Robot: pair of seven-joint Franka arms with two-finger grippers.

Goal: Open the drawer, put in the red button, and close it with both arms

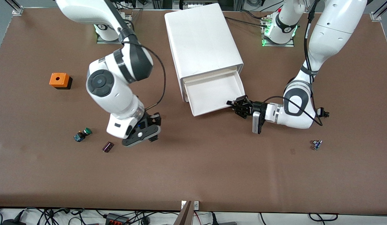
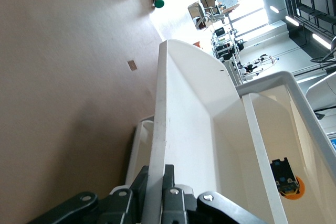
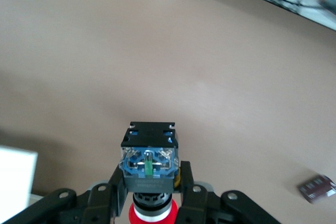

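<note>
The white cabinet (image 1: 202, 37) stands mid-table with its drawer (image 1: 212, 93) pulled out and nothing in it. My left gripper (image 1: 235, 105) is shut on the drawer's front wall at the corner toward the left arm's end. In the left wrist view the fingers (image 2: 137, 184) pinch that thin white wall (image 2: 160, 114). My right gripper (image 1: 152, 133) hangs over the table toward the right arm's end. In the right wrist view it (image 3: 151, 182) is shut on the red button (image 3: 150, 156), blue base outward and red cap (image 3: 151, 215) toward the palm. The front view does not show the button.
An orange box (image 1: 59, 80) sits toward the right arm's end. A green-capped button (image 1: 82, 134) and a small dark purple part (image 1: 108, 147) lie beside the right gripper. Another small part (image 1: 317, 144) lies toward the left arm's end, nearer the camera than the left gripper.
</note>
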